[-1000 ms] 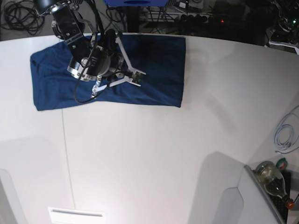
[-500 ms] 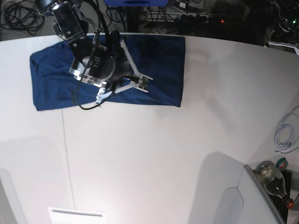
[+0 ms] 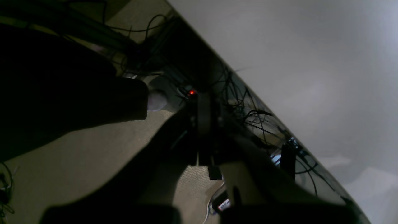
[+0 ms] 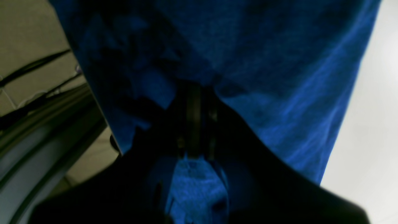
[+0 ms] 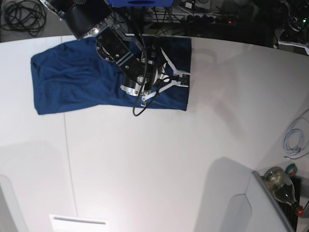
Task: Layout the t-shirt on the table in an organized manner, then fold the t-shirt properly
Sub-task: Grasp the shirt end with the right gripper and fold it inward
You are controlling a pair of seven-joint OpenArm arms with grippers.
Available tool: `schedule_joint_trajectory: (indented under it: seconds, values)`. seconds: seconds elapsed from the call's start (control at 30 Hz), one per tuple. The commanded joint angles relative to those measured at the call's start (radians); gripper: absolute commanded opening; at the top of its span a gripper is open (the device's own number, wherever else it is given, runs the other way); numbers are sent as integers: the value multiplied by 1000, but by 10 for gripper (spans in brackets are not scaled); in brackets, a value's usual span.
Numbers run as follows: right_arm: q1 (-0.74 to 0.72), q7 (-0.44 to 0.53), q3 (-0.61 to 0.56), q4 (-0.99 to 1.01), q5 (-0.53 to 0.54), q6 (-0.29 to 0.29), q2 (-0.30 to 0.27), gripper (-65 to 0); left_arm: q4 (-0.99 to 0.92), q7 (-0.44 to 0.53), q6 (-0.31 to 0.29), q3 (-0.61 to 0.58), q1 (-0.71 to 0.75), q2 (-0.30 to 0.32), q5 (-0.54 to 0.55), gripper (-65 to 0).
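My right end effector [image 5: 182,78] is out over the right-hand end of the t-shirt [image 5: 72,82], close to its edge in the base view. In the right wrist view the fingers [image 4: 194,124] are pressed flat together with blue cloth bunched right at the tips, and there's more cloth showing below them near the camera, so I'd say I'm pinched shut on a bit of the t-shirt [image 4: 264,77]. How much fabric is actually in there is too dark to make out.

The t-shirt is lying along the far side of the white surface [image 5: 159,164], spread out as a wide rectangle-ish shape with some wrinkles toward its left end. Its far edge sits just at the back edge of the surface. The near edge runs a bit uneven, and my right arm covers the middle of it.

My left end effector [image 3: 202,124] shows only partly in the base view, at the top right corner. Its own camera shows the fingers [image 3: 203,112] closed flat against each other with nothing between them, hanging off past the back edge of the surface [image 3: 295,62] above a mess of cables [image 3: 248,105] on the floor.

Over at the right edge of the base view there's a coiled white cable [image 5: 294,137] and a bottle [image 5: 282,186] lying on its side.
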State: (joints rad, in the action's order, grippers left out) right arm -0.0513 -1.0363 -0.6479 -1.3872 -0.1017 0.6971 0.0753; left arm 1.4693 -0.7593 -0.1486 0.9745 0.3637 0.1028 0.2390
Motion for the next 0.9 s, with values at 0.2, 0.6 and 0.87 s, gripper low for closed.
schedule_joint_trajectory:
  seconds: [0.2,0.6,0.87]
  values:
    - [66,-28,6,-139,4,1,-93,-627,12,60,5,-2,24,21,1,-650]
    - [179,-42,125,-284,4,1,-214,-626,12,62,5,-2,21,21,1,-650]
    - [267,-42,251,-366,4,1,-296,-626,12,63,5,-2,21,22,1,-650]
